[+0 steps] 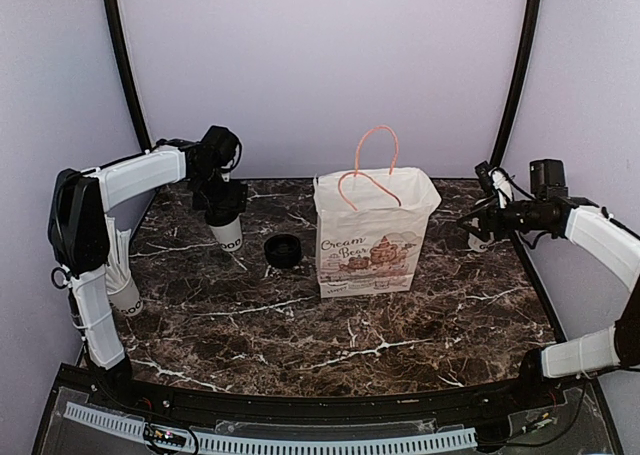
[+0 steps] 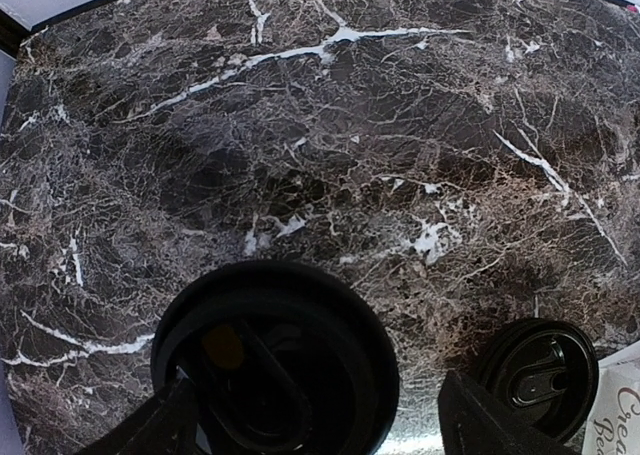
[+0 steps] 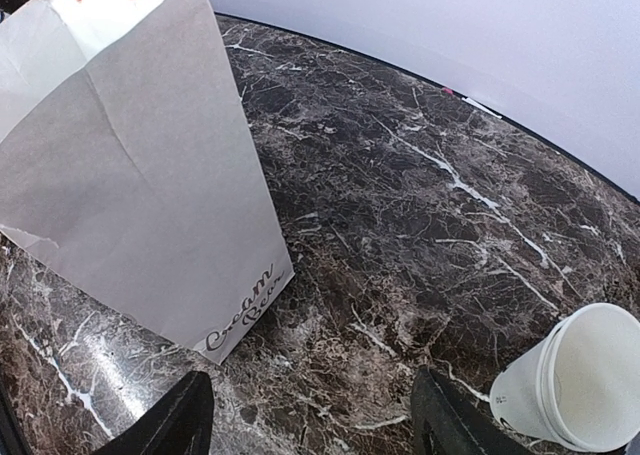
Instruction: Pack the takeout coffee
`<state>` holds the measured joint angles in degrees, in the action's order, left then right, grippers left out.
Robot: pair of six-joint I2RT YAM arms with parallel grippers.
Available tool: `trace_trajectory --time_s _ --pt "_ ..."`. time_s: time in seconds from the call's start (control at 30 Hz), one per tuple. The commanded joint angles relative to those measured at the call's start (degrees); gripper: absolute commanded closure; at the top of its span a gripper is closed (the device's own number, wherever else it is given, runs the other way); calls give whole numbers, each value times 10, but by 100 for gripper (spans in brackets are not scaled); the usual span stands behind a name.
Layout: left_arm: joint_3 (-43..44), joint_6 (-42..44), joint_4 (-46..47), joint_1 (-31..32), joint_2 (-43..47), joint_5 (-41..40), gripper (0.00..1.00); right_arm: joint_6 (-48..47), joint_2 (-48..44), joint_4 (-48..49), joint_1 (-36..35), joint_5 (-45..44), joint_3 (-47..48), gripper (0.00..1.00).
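One takeout coffee (image 1: pixel 229 232), a small white paper cup with dark lettering near its base, stood on the dark marbled counter (image 1: pixel 300 325) toward 10 o'clock in the overhead view, with its black lid (image 2: pixel 275 360) on. The left hand (image 1: pixel 224 205) hung directly over it. In the left wrist view its fingers (image 2: pixel 150 430) were spread wide on either side of the lid and nearer the camera than the lid, and a strip of counter showed between the lid's rim and the finger at 3 o'clock, so the hand had hold of nothing. A loose black lid (image 1: pixel 284 251) lay flat on the counter at about 4 o'clock from the coffee, near it but apart. Beyond that, at 3 o'clock, a white paper bag (image 1: pixel 372 237) with pink cord handles and a printed front stood upright with its mouth open. Another white cup (image 1: pixel 128 297) sat at 7 o'clock from the coffee, partly hidden behind the left arm (image 1: pixel 95 305). The right hand (image 3: pixel 310 420) hovered at 3 o'clock from the bag, its fingers held far apart with only bare counter between them. An open white cup (image 3: pixel 585 375) stood just beside it, at 4 o'clock in the right wrist view.
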<state>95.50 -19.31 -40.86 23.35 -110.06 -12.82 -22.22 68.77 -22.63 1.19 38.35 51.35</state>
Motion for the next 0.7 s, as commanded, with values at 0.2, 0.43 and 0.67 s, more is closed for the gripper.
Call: trace_trajectory --time_s 0.2,0.43,0.67 --pt "35 5 -47 -4 -4 -6 16 -9 12 10 1 5 0 31" --pt "39 15 -38 -4 35 -1 16 -12 11 8 1 -2 0 31" --pt "66 37 -65 -4 -3 -11 11 -14 24 4 0 -3 5 31"
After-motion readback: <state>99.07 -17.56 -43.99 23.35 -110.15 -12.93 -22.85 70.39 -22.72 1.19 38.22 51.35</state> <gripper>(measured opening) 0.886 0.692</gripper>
